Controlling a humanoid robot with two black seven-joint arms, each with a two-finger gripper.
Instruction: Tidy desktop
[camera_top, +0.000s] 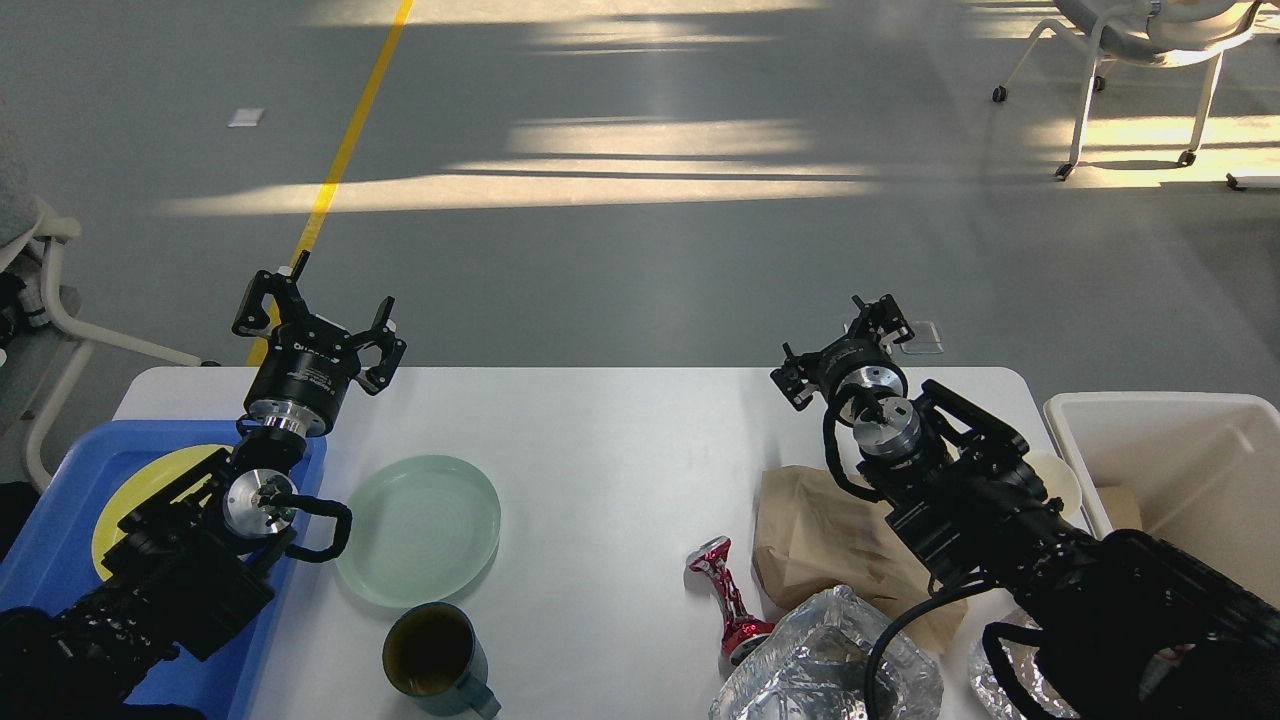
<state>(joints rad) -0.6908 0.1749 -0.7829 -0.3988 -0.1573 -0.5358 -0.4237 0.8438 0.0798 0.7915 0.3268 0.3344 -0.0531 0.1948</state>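
Observation:
The white desktop fills the lower part of the head view. On it lie a pale green plate, a dark green mug, a red vase-like object, a brown paper bag and crumpled foil. My left gripper is open and empty, held above the desktop's far left corner. My right gripper is raised over the far right edge, fingers apart and empty.
A blue tray with a yellow plate sits at the left edge. A white bin stands at the right. A white cup and more foil lie by my right arm. Chairs stand on the grey floor beyond.

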